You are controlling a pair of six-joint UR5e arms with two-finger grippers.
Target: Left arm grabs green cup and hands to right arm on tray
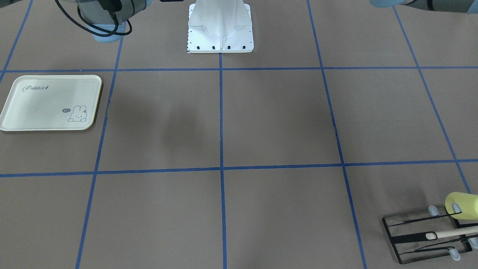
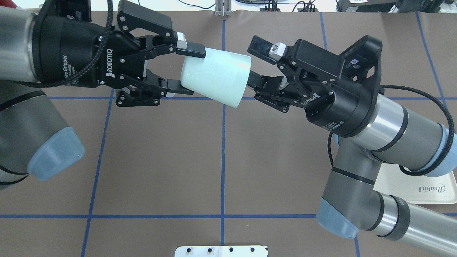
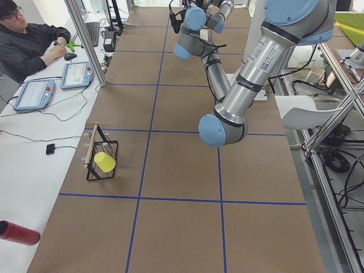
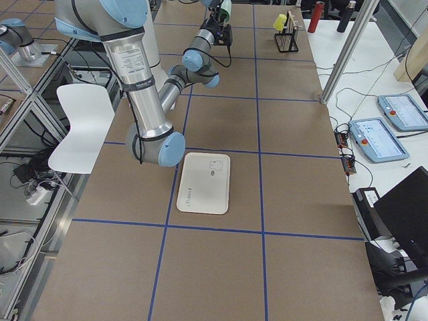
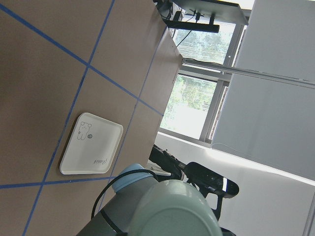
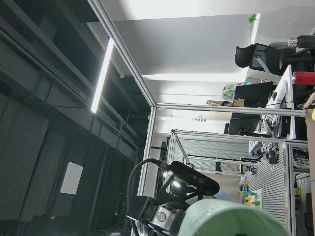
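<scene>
The green cup (image 2: 214, 76) lies on its side in mid-air above the table, base towards my left gripper (image 2: 187, 67), which is shut on that base end. My right gripper (image 2: 254, 60) is open at the cup's mouth. Its upper finger is clear of the rim and its lower finger (image 2: 257, 79) is at the rim. The cup's base fills the bottom of the left wrist view (image 5: 172, 209), and its rim shows in the right wrist view (image 6: 231, 221). The cream tray (image 1: 52, 102) lies bare on the table, partly under the right arm in the overhead view (image 2: 428, 189).
A black wire rack (image 1: 422, 239) with a yellow cup (image 1: 461, 205) and a wooden stick stands at the table's edge on my left side. The white robot base plate (image 1: 220, 33) is midway along the table's edge. An operator (image 3: 28, 45) sits beside the table.
</scene>
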